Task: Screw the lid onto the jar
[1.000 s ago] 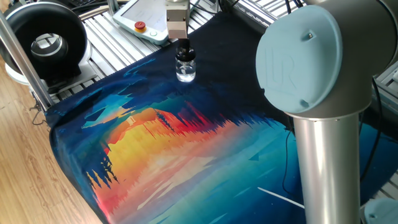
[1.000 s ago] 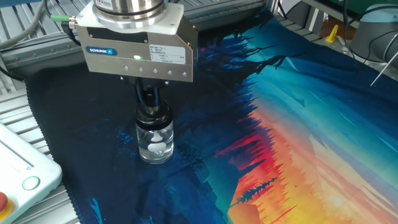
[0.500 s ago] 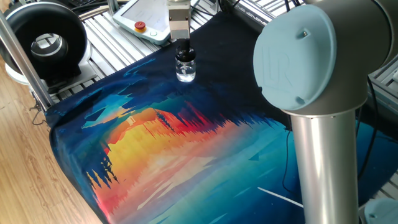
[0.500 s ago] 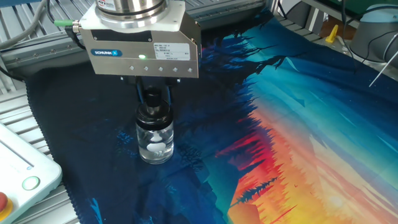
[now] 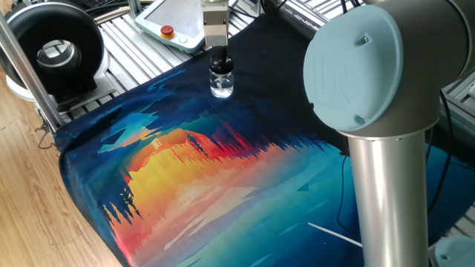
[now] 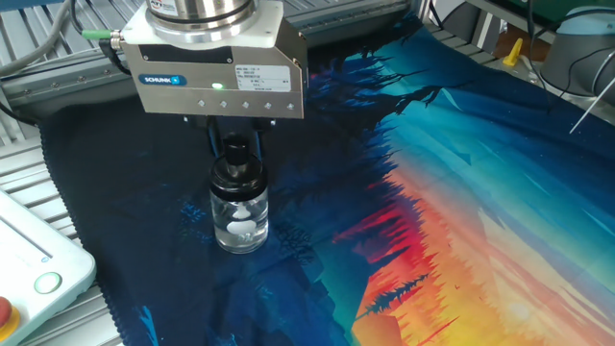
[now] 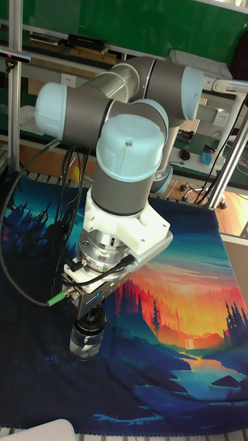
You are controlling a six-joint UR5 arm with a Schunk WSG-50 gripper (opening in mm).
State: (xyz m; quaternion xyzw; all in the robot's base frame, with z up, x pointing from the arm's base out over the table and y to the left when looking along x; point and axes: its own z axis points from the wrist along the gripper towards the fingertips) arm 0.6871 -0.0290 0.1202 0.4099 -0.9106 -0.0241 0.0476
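Straight above the jar [image 6: 238,212] hangs the gripper [image 6: 235,150], its fingers set either side of the lid [image 6: 236,165], apparently spread just clear of it rather than pinching, though the dark parts blur together. That upright alignment suits turning the lid on the neck. Lid sits on the jar, which stands on the printed mat [image 5: 223,170] near its far dark edge, by the pendant [image 5: 172,22].

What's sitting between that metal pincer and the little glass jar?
Just the black lid, seated on the jar neck beneath the pincer, seen in the other fixed view.
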